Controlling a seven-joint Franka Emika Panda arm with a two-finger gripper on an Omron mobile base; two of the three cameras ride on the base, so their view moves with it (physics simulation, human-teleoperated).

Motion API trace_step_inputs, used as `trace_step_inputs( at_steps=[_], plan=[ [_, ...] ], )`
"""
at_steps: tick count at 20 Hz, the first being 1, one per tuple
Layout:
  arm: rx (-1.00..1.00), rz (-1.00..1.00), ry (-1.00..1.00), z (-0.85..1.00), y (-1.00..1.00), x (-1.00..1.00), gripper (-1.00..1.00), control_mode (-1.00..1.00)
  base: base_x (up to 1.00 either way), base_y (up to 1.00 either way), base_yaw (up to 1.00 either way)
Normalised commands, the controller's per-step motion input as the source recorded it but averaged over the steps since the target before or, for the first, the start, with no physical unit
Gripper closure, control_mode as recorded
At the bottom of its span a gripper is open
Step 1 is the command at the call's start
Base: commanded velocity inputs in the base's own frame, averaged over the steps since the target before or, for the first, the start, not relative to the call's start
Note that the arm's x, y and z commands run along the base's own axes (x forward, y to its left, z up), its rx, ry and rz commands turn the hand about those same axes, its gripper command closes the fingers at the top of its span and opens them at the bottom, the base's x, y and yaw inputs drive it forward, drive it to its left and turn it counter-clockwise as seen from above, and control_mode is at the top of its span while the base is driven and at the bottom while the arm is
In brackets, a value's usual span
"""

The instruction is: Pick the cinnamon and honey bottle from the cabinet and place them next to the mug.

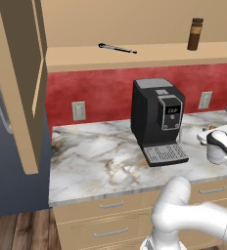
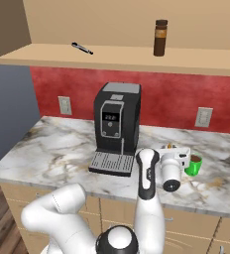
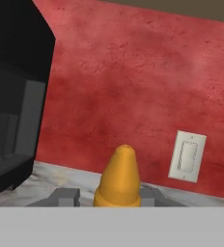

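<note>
Hand view: my jaws are closed on the honey bottle (image 3: 119, 177), its orange nozzle rising between my two finger tips (image 3: 64, 196), with the red wall and a white outlet (image 3: 187, 156) behind. In the right base view my gripper (image 2: 172, 147) sits low over the marble bench (image 2: 47, 149), just beside the green mug (image 2: 193, 165), right of the black coffee machine (image 2: 116, 126). The cinnamon (image 2: 160, 37) stands upright on the cabinet (image 2: 122, 54) shelf, well apart from a dark pen-like thing (image 2: 82, 47).
</note>
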Motion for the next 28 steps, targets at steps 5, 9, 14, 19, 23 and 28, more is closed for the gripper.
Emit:
trace_step_inputs(
  at_steps=[5,9,14,19,23,28],
  plan=[
    [0.00,0.00,0.00,-0.07,0.00,0.00,1.00,-1.00,0.00,0.00,0.00],
    [-0.01,0.00,0.00,-0.14,0.00,-0.01,-1.00,-1.00,0.00,0.00,0.00],
    [-0.01,0.00,0.00,-0.12,-0.07,-0.01,-1.00,-1.00,0.00,0.00,0.00],
    [0.00,0.00,0.00,-0.12,-0.07,0.00,-1.00,-1.00,0.00,0.00,0.00],
    [0.00,0.00,0.00,-0.06,-0.06,0.00,-1.00,-1.00,0.00,0.00,0.00],
    [0.00,0.00,-0.01,0.00,-0.03,-0.06,-1.00,-1.00,0.00,0.00,0.00]
  ],
)
